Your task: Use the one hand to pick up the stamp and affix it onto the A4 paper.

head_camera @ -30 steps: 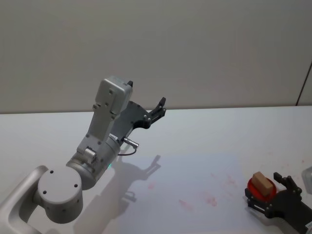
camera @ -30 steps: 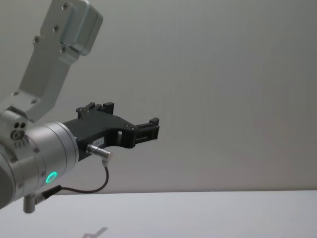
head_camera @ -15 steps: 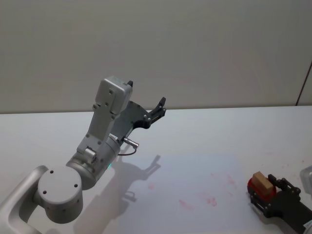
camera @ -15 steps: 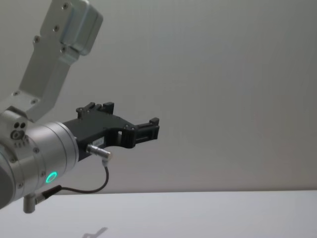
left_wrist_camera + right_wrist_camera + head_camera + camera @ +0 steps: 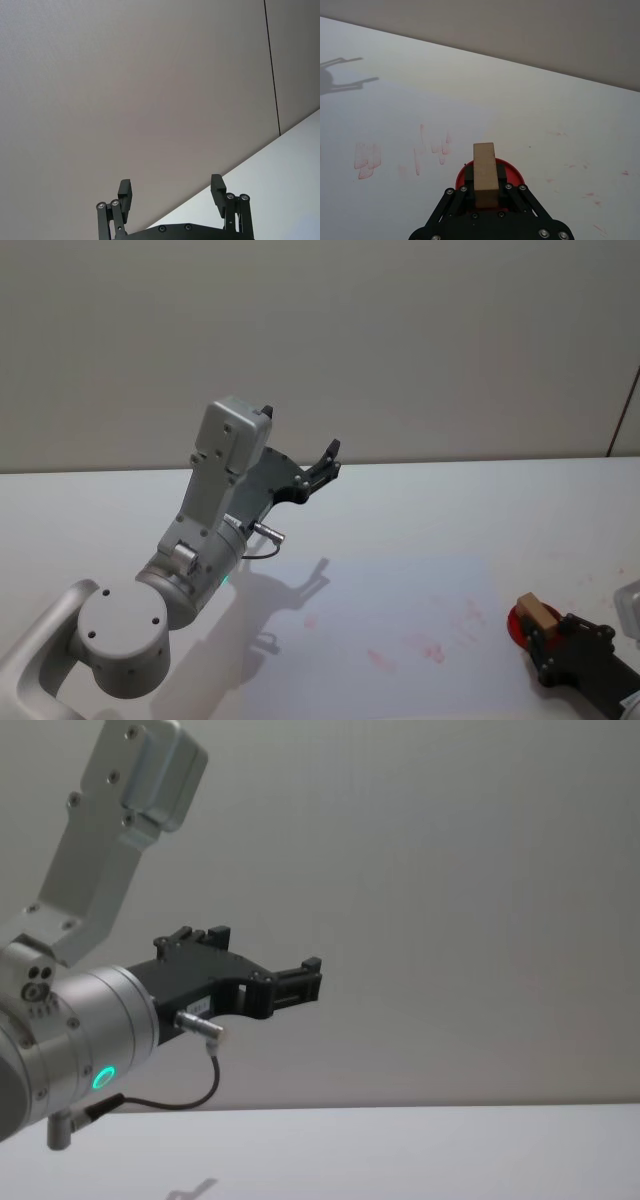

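The stamp [image 5: 537, 613], a small tan wooden block, stands on a round red ink pad [image 5: 516, 625] at the table's front right. My right gripper [image 5: 553, 632] is shut on the stamp [image 5: 484, 165], one black finger [image 5: 463, 192] pressed to each side, with the pad [image 5: 513, 171] showing beneath. The A4 paper [image 5: 400, 600] lies flat just left of the pad and carries several red smudges [image 5: 432, 649]. My left gripper [image 5: 325, 461] is held high above the table's far left, open and holding nothing [image 5: 171, 192].
The left arm's grey elbow and forearm [image 5: 215, 510] rise over the table's left half and cast a shadow on the paper. In the chest view the left gripper [image 5: 308, 976] points right in front of the wall. In the head view a pale corner [image 5: 630, 602] of the right arm sits at the right edge.
The right gripper's fingers have drawn in from either side and closed on the stamp over the red pad. The left arm has not moved.
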